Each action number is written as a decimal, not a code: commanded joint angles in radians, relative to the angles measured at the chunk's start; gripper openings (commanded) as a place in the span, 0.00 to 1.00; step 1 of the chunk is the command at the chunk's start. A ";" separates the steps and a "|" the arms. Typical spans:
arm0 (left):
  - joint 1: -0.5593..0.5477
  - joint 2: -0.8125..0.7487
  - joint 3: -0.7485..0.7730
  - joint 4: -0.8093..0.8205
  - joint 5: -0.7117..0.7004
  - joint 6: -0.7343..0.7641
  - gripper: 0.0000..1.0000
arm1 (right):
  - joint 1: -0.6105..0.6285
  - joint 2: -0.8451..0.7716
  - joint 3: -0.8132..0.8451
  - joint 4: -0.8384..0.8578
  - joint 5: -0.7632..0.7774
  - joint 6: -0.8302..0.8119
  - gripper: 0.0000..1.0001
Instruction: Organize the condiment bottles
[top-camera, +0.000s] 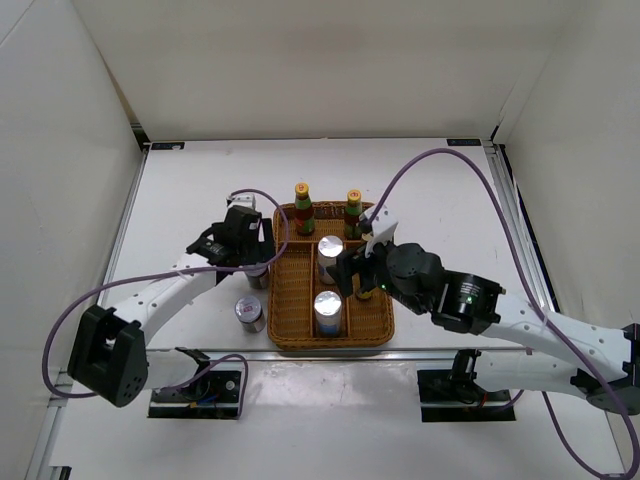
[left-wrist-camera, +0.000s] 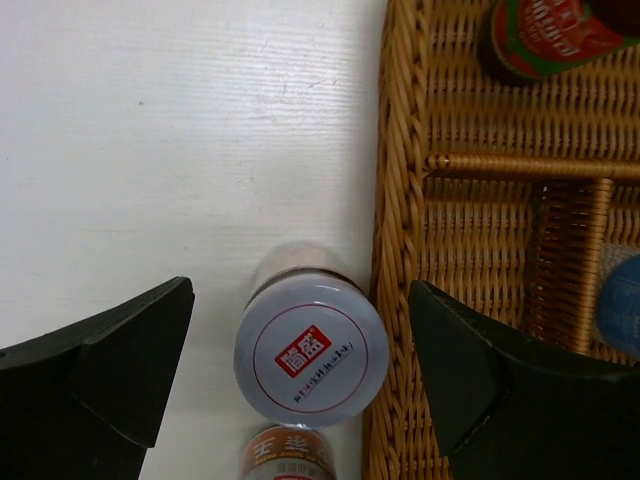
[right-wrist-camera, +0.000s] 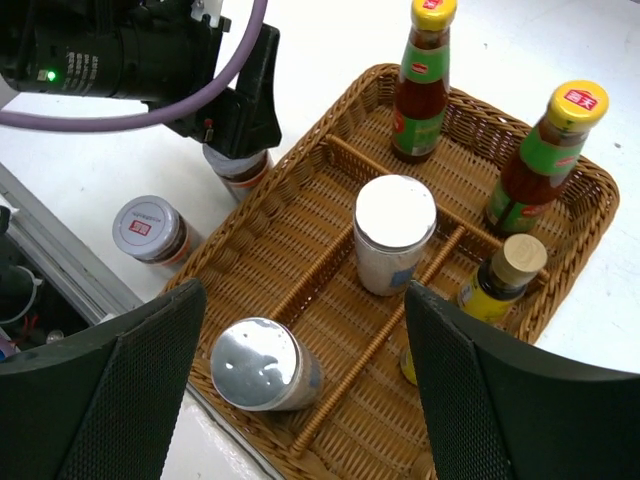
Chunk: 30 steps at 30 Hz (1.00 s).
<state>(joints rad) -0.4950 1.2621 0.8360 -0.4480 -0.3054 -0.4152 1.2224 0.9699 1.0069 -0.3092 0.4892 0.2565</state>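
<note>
Two tall yellow-capped sauce bottles (top-camera: 302, 205) (top-camera: 353, 212) stand at the back of the wicker tray (top-camera: 290, 330). Two silver-lidded jars (right-wrist-camera: 395, 235) (right-wrist-camera: 262, 365) stand in its middle column. A small dark yellow-labelled bottle (right-wrist-camera: 500, 275) stands on the tray's right side; a second one (right-wrist-camera: 408, 365) is mostly hidden by my right finger. My left gripper (left-wrist-camera: 300, 370) is open above a white-lidded jar (left-wrist-camera: 311, 346) on the table against the tray's left rim, with gaps on both sides. Another jar (top-camera: 249, 313) stands on the table nearer me. My right gripper (right-wrist-camera: 305, 390) is open and empty above the tray.
The tray has thin wicker dividers (right-wrist-camera: 430, 275) running front to back. A metal rail (top-camera: 330, 352) crosses the table just in front of the tray. White walls enclose the table on three sides.
</note>
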 joint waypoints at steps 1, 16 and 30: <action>0.030 0.028 0.031 -0.008 0.080 -0.031 0.98 | 0.002 -0.019 -0.005 -0.016 0.038 0.020 0.83; 0.050 0.002 0.123 -0.087 0.097 -0.013 0.41 | 0.002 0.032 0.016 -0.036 0.038 0.029 0.86; -0.005 -0.026 0.420 -0.185 0.109 0.018 0.21 | 0.002 0.032 0.016 -0.054 0.066 0.049 0.86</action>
<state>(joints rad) -0.4656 1.3010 1.1667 -0.6575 -0.2058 -0.4011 1.2224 1.0073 1.0039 -0.3645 0.5232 0.2867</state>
